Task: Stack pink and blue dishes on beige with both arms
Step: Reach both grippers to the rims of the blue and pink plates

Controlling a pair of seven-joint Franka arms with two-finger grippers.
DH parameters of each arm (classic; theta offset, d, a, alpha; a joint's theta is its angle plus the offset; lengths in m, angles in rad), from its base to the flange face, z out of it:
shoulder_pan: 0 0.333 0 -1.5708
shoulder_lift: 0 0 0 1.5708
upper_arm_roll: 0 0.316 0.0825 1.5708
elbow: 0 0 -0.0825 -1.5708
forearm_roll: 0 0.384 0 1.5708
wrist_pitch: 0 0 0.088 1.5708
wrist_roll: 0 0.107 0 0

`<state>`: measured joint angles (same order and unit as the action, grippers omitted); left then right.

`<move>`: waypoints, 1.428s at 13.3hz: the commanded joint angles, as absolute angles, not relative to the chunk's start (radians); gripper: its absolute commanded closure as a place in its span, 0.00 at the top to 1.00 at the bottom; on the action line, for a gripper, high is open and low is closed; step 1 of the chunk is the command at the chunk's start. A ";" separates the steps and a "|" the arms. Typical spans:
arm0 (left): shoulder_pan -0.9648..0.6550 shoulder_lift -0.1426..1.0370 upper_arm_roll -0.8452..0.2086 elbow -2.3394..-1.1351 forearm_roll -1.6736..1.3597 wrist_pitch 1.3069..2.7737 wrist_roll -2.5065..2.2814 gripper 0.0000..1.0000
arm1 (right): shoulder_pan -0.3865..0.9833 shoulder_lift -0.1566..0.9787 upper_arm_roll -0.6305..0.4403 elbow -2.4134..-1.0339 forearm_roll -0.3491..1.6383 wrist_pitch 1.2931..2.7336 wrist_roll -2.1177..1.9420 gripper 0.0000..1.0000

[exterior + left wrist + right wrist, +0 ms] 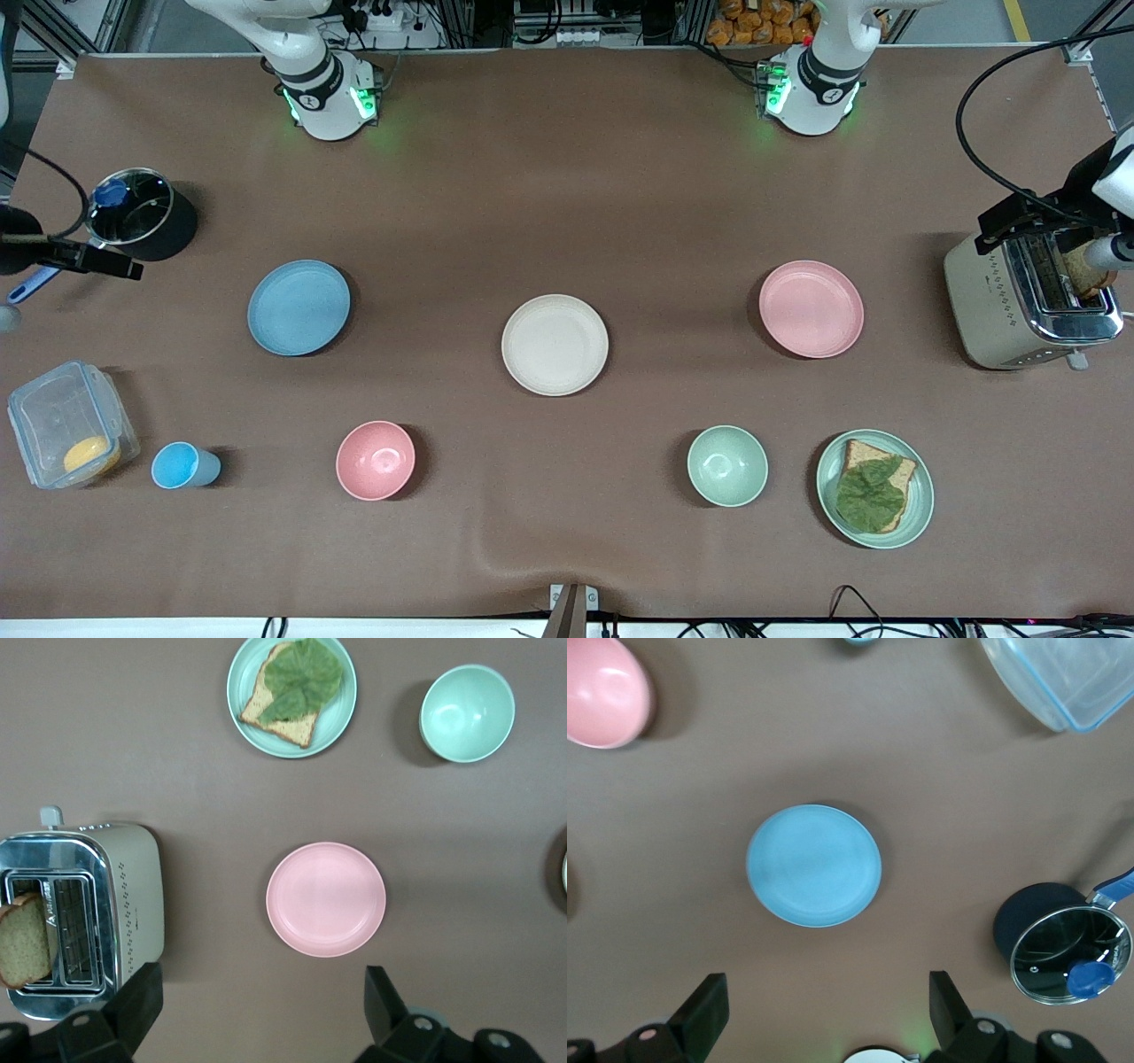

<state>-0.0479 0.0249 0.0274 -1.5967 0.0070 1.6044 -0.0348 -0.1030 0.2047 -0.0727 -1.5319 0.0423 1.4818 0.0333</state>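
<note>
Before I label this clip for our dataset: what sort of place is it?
Probably a robotics lab set up as a mock kitchen: a toaster with bread, a lidded pot, plates such as the beige plate, and aluminium framing with cables along the table edge.

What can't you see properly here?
- Left wrist view: bottom edge cuts the open left gripper, up by the pink plate; side edge leaves a sliver of beige plate.
- Right wrist view: bottom edge cuts the open right gripper, up by the blue plate.
- Toaster slot hides the bread's lower part.

Beige plate (555,345) mid-table, between blue plate (299,307) toward right arm's end and pink plate (811,308) toward left arm's end; bowls (376,460) nearer front camera.
</note>
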 commanded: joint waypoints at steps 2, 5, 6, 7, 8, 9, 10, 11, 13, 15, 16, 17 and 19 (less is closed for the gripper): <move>-0.023 0.187 0.028 -1.582 0.002 1.580 -0.014 1.00 | -0.158 0.193 -0.055 -1.748 0.063 1.670 -0.137 1.00; -0.032 0.305 0.025 -1.598 -0.003 1.633 0.004 1.00 | -0.181 0.199 -0.055 -1.911 0.066 1.874 -0.241 1.00; -0.037 0.343 0.025 -1.604 0.003 1.658 0.093 1.00 | -0.183 0.201 -0.055 -1.975 0.080 1.960 -0.276 1.00; -0.035 0.389 0.026 -1.608 0.002 1.702 0.176 1.00 | -0.189 0.210 -0.055 -2.040 0.106 2.045 -0.320 1.00; -0.023 0.408 0.025 -1.621 0.000 1.729 0.205 1.00 | -0.193 0.231 -0.055 -2.078 0.115 2.104 -0.356 1.00; -0.002 0.408 0.025 -1.670 -0.011 1.764 0.219 1.00 | -0.195 0.260 -0.055 -2.089 0.117 2.141 -0.389 1.00; 0.002 0.387 0.023 -1.783 -0.011 1.866 0.236 1.00 | -0.205 0.296 -0.055 -2.088 0.120 2.160 -0.428 1.00; 0.011 0.352 0.018 -1.905 -0.011 2.002 0.283 1.00 | -0.210 0.322 -0.055 -2.088 0.127 2.177 -0.446 1.00; 0.029 0.366 0.018 -2.017 -0.014 2.182 0.394 1.00 | -0.207 0.366 -0.054 -2.086 0.129 2.195 -0.471 1.00; 0.058 0.402 0.012 -2.023 -0.015 2.218 0.465 1.00 | -0.199 0.403 -0.051 -2.086 0.129 2.217 -0.474 1.00; 0.060 0.409 0.009 -2.023 -0.017 2.226 0.466 1.00 | -0.193 0.419 -0.051 -2.085 0.129 2.224 -0.474 1.00; 0.063 0.413 0.009 -2.025 -0.041 2.226 0.468 1.00 | -0.186 0.435 -0.049 -2.083 0.129 2.233 -0.474 1.00; 0.063 0.445 0.002 -2.025 -0.122 2.226 0.506 1.00 | -0.173 0.459 -0.049 -2.083 0.129 2.243 -0.476 1.00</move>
